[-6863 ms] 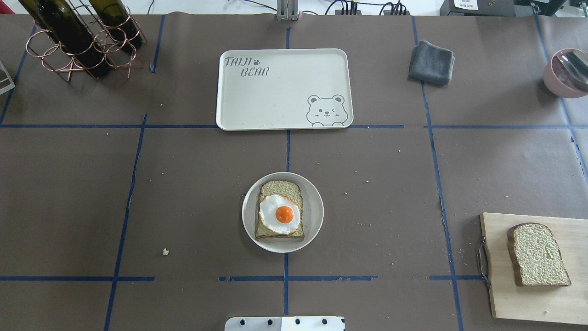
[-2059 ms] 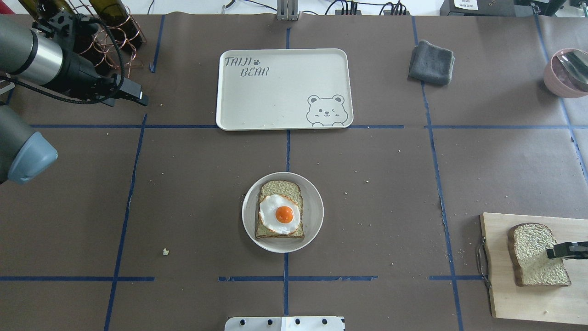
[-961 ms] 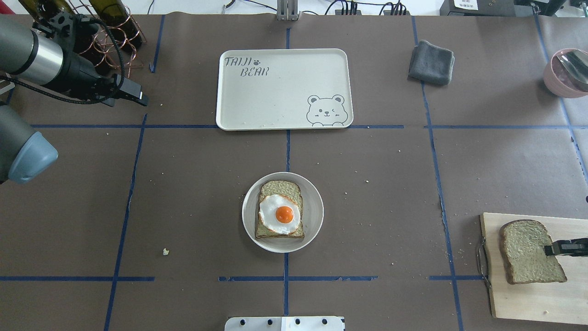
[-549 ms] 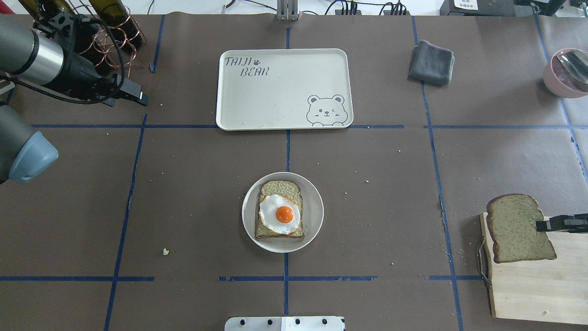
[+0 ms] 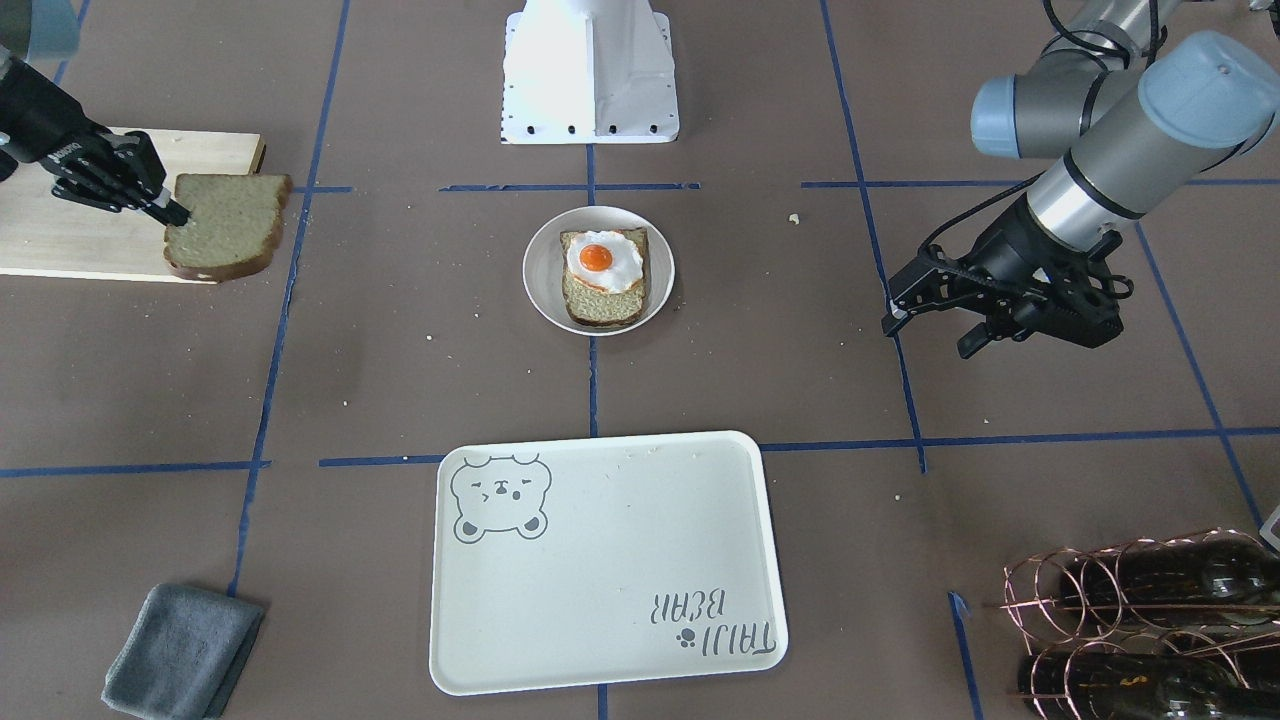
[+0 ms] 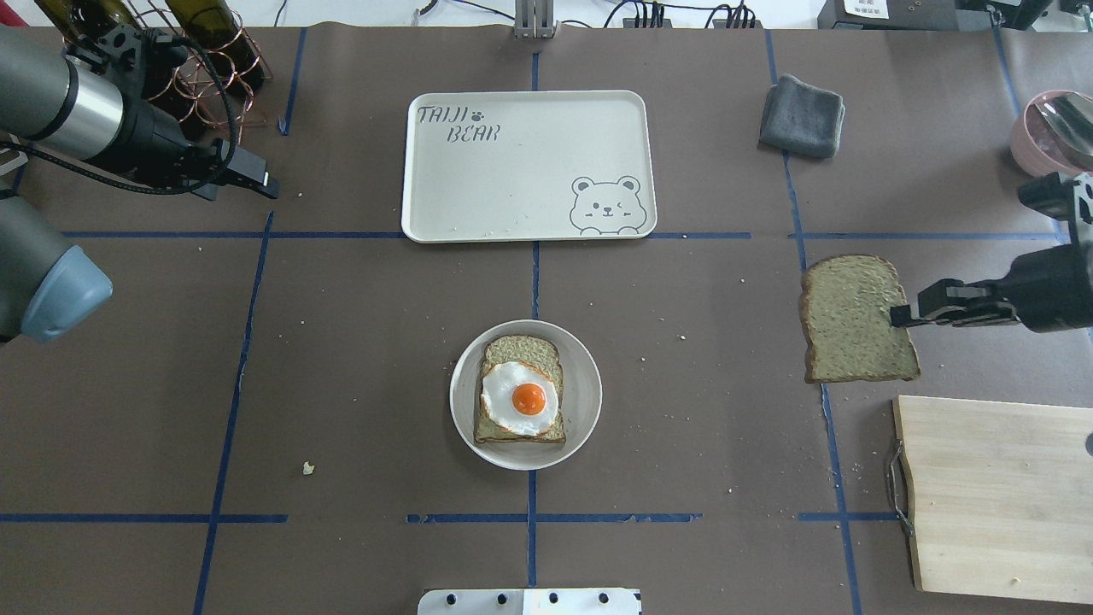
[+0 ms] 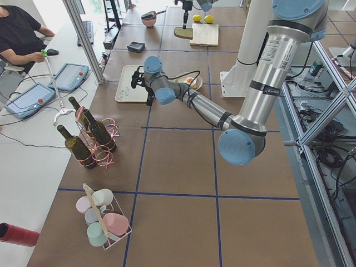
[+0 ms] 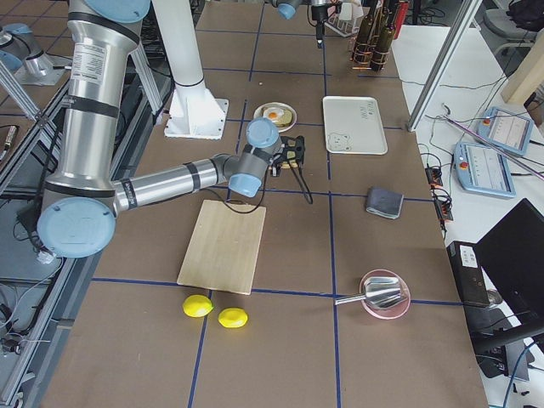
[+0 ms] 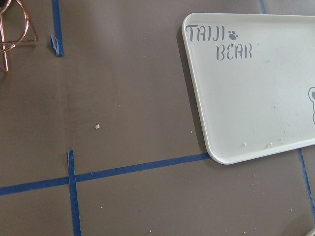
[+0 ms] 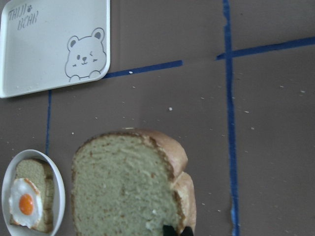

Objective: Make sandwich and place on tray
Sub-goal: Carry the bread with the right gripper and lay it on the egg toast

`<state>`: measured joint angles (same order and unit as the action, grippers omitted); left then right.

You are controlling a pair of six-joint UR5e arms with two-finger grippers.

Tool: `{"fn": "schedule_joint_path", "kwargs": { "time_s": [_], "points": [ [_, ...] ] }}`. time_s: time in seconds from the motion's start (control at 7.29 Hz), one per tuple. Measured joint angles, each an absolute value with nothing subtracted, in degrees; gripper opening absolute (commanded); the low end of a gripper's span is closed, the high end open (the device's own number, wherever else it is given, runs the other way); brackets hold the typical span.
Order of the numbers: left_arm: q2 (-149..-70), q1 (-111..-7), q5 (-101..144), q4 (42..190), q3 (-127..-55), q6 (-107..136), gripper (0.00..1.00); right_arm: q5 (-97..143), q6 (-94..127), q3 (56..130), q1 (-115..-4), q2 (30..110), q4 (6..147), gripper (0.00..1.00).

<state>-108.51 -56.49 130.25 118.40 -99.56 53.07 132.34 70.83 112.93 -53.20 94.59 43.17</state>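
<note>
My left claw (image 5: 925, 336) hangs at the far left, just beside the wine rack (image 6: 162, 77). Its fingers are spread and grip nothing. Bare table (image 6: 341, 342) runs from it rightward to the tray's left edge.

The tray (image 6: 512, 171) lies flat at far centre. Its near edge runs along a blue tape line, and its face is open apart from a few crumbs.

Near of the tray and well apart from it stands the plate (image 6: 589, 384). The lower bread slice (image 6: 521, 348) lies wholly inside the plate's rim, and the egg (image 6: 521, 397) rests on top of it, yolk up.

Open table separates the plate's right rim from the top bread slice (image 6: 854, 320). My right claw (image 6: 898, 316) pinches this slice at its right edge. The slice is held off the table, roughly level, over a tape line. It sits just far of the cutting board (image 6: 990, 495), whose far edge is clear of it in the overhead view.

A grey cloth (image 6: 803, 115) lies at far right, beyond the tray's right edge.
</note>
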Motion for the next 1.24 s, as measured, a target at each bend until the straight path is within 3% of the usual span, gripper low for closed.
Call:
{"fn": "schedule_joint_path", "kwargs": {
  "time_s": [0.55, 1.24],
  "points": [
    [-108.53, -55.46, 129.85, 119.89, -99.33, 55.19, 1.00, 121.07, 77.28, 111.52, -38.20, 72.73, 62.55, 0.00],
    [-108.40, -55.35, 129.81, 120.14, -99.29, 55.35, 1.00, 107.90, 80.88, 102.60, -26.31, 62.49, 64.26, 0.00]
  ]
}}
